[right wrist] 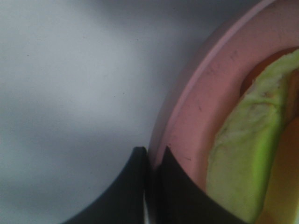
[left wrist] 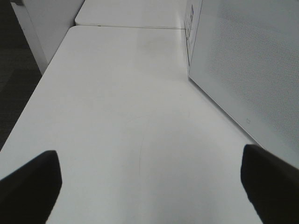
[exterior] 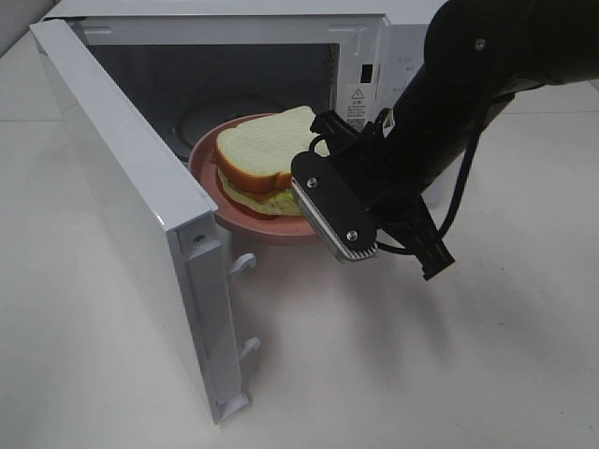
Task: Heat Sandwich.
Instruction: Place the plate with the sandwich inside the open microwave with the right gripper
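The sandwich (exterior: 267, 154), white bread with green lettuce showing at its edge, lies on a round pink plate (exterior: 204, 173). The plate sits in the mouth of the open white microwave (exterior: 370, 47), half inside and half out over the table. My right gripper (exterior: 326, 131) reaches in from the right and is shut on the plate's right rim. In the right wrist view the right gripper (right wrist: 152, 156) pinches the pink plate rim (right wrist: 205, 93), with the sandwich's lettuce (right wrist: 243, 154) just beyond. My left gripper (left wrist: 149, 186) hangs open over bare table, holding nothing.
The microwave door (exterior: 131, 206) swings out to the left, towards the table's front. A glass turntable (exterior: 215, 117) shows behind the plate. In the left wrist view the microwave's dotted panel (left wrist: 247, 70) stands close by, and the table edge (left wrist: 28, 107) drops to dark floor.
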You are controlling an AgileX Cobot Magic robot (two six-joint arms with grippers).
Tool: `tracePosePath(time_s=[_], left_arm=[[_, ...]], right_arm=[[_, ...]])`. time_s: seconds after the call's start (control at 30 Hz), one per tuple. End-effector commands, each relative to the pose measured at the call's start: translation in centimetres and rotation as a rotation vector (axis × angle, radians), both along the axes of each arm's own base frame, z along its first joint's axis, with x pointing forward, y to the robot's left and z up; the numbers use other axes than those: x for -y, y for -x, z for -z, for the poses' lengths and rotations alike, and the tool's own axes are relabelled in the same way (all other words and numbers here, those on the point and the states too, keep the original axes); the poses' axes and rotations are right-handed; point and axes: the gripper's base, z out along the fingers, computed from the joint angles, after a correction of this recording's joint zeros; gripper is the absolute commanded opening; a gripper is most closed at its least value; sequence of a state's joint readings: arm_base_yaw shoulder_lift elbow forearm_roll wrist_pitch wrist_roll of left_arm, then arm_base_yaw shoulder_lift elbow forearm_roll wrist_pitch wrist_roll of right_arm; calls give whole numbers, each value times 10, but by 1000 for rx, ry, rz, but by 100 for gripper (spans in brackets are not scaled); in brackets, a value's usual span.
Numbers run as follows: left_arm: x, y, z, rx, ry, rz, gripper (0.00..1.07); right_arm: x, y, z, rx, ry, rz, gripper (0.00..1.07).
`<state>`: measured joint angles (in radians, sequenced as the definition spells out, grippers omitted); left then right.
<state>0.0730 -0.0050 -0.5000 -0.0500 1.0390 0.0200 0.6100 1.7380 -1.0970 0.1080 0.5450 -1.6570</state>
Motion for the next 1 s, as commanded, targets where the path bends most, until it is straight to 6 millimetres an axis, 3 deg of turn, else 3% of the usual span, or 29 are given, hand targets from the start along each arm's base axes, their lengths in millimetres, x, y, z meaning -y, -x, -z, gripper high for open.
tracePosePath(time_s=[0.03,1.0], left_arm=[[1,3,1,24,4,0,98],[1,3,1,24,4,0,98]], right_arm=[[-5,-8,-4,23,-20,-4,1],[-51,-74,5,-10,-51,89,1]])
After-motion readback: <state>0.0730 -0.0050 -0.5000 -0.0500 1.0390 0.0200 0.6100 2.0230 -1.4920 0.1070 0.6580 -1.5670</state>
